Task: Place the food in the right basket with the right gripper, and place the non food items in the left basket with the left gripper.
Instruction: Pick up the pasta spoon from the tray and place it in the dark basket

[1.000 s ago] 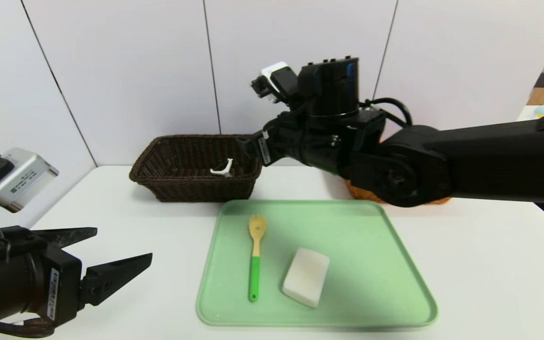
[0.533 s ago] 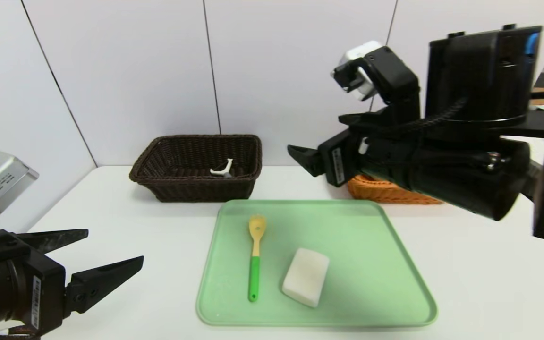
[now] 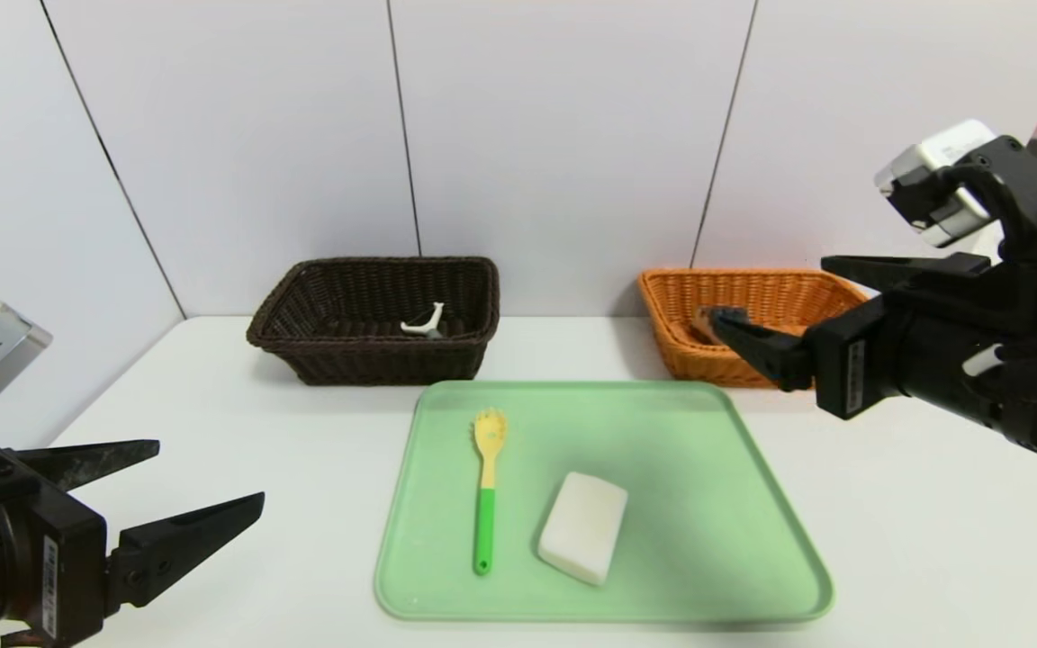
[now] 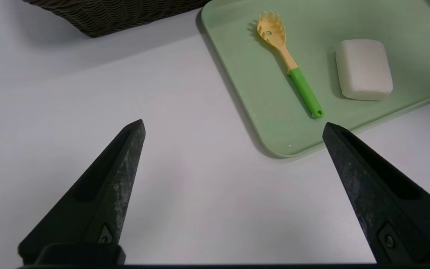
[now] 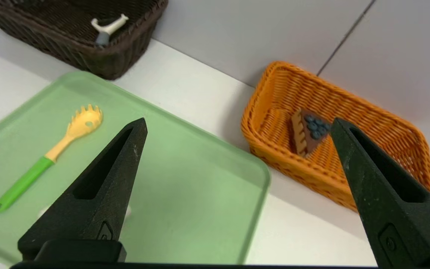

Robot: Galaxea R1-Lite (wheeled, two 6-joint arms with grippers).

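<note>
On the green tray [image 3: 662, 450] lie a yellow pasta spoon with a green handle [image 3: 486, 486] [image 4: 287, 63] and a white block [image 3: 583, 528] [image 4: 364, 70]. The brown left basket [image 3: 374, 360] holds a small white item [image 3: 422, 322]. In the orange right basket [image 3: 680, 351] rests a brown cake slice topped with blueberries [image 5: 310, 130]. My right gripper [image 3: 772, 290] hangs open and empty in front of the orange basket. Low at the table's front left, my left gripper [image 3: 210, 471] is open and empty, pointing toward the tray.
The white table [image 3: 933, 504] runs to the wall behind both baskets. The tray's right half is bare. Bare tabletop separates the left gripper and the tray's left edge [image 4: 233, 97].
The right arm swung from in front of the brown basket to the right, to in front of the orange basket, its jaws spreading a little wider. The left gripper drew slightly back to the left.
</note>
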